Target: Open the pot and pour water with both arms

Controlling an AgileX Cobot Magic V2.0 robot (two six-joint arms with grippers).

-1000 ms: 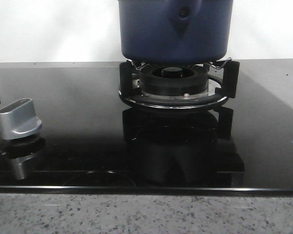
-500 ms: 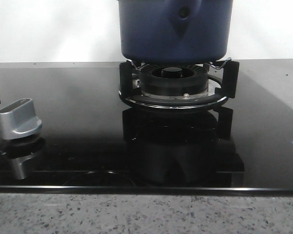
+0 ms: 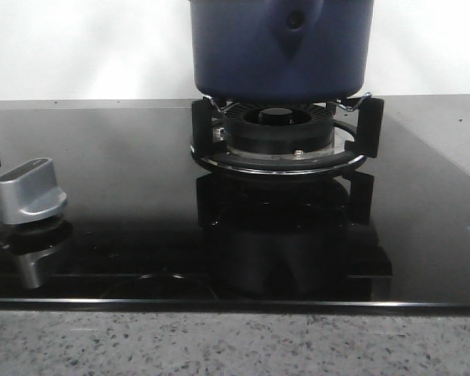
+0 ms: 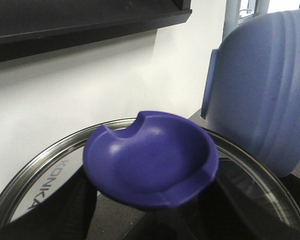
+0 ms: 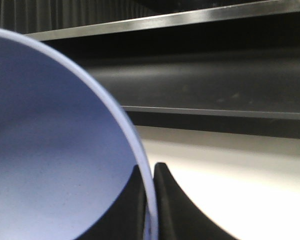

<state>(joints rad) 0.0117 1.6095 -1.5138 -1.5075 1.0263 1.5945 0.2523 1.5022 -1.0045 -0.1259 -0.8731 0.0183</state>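
Pot (image 3: pixel 282 51) is sitting just above the burner ring (image 3: pixel 280 141), base resting on the prongs, top cut off by the front view. I'm reading this as lid off, pot still on the stove, pour coming up.

Right gripper (image 5: pixel 149 200): the two dark fingers are pinching the light blue container's rim, one inside the wall, one outside, jaws narrow with only the rim between them. I'm judging that as a firm hold, though the fingertips are out of view.

Left gripper: I'm seeing the glass lid (image 4: pixel 35 190) with its blue knob (image 4: pixel 150 165) right at the jaws, dark fingers (image 4: pixel 80 210) either side under the knob. They appear closed on it; I can't see the contact itself. The light blue container is held up just beside the lid.

For the step in hand:
- I'm keeping the rim pinch square, since a one-sided rim grip will want to twist under load.
- I'm keeping the lid apart from the container wall before tilting.
- I'm tilting slowly and away from the stove knob (image 3: pixel 30 192).
- I'm watching the base near the prongs.
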